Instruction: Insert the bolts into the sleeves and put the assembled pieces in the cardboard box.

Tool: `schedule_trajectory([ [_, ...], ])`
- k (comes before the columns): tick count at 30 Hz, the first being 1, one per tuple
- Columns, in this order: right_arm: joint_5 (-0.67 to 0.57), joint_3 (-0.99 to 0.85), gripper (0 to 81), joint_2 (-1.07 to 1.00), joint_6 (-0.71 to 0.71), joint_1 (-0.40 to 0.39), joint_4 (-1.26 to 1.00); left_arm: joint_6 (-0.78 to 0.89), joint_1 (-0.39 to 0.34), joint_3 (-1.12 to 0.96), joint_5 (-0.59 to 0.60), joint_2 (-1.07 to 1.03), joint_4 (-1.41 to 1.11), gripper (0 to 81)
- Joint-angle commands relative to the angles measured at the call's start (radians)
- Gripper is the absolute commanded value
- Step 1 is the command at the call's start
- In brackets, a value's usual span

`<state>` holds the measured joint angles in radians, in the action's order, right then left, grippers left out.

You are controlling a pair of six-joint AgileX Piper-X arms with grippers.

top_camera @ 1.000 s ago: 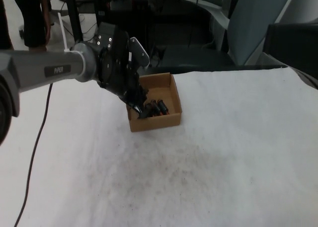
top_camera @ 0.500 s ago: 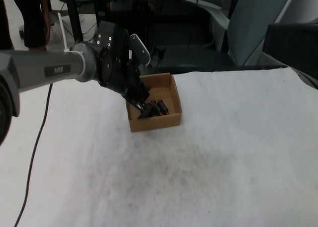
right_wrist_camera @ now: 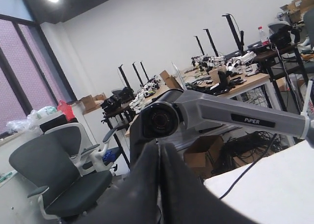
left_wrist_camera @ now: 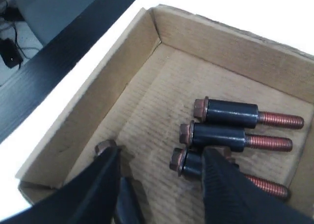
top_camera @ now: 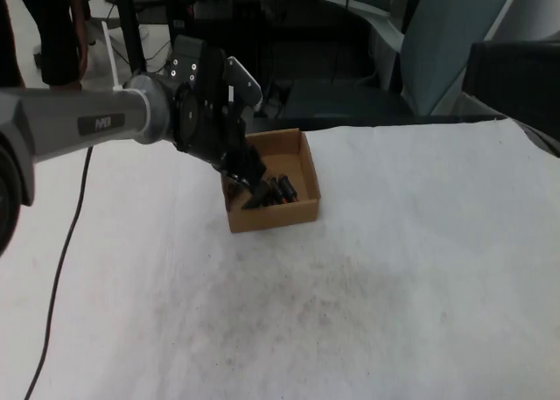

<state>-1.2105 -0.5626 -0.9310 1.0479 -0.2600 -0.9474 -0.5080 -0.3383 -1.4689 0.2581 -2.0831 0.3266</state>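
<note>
The cardboard box (top_camera: 273, 214) stands on the white bench cover, and my left gripper (top_camera: 255, 195) hangs just inside its near left part. In the left wrist view the gripper (left_wrist_camera: 161, 153) is open over the box floor (left_wrist_camera: 147, 101). Three copper bolts in black sleeves lie side by side: one (left_wrist_camera: 230, 113), a second (left_wrist_camera: 220, 136), and a third (left_wrist_camera: 187, 165) partly behind a finger. Another bolt head (left_wrist_camera: 105, 147) shows beside the other finger, its sleeve mostly hidden. My right gripper (right_wrist_camera: 159, 146) is shut with nothing in it and points up into the room.
The white cover (top_camera: 394, 269) spreads wide in front of and to the right of the box. A black cable (top_camera: 61, 269) runs along the bench's left side. Chairs and dark equipment stand beyond the far edge.
The left arm has hardly moved, its fingers still in the box. The pieces in the box lie as before.
</note>
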Motion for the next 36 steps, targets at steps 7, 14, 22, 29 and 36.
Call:
schedule_trajectory([
  [7, 0.225, 0.0, 0.8, 0.004, -0.61, 0.004, 0.607, 0.017, 0.008, -0.008, -0.089, 0.161, 0.193, 47.9],
  [14, 0.697, 0.0, 0.8, -0.077, -0.866, 0.004, 1.119, 0.096, 0.012, 0.001, -0.065, 0.367, 0.38, 47.9],
  [22, 0.784, -0.054, 0.8, -0.297, -0.864, 0.004, 1.217, 0.124, 0.012, 0.17, -0.028, 0.49, 0.616, 47.9],
  [29, 0.728, -0.211, 0.8, -0.428, -0.868, 0.002, 1.335, 0.117, 0.006, 0.421, -0.033, 0.526, 0.633, 47.9],
  [36, 0.727, -0.302, 0.8, -0.477, -0.868, 0.002, 1.347, 0.197, -0.018, 0.548, 0.029, 0.595, 0.508, 47.9],
])
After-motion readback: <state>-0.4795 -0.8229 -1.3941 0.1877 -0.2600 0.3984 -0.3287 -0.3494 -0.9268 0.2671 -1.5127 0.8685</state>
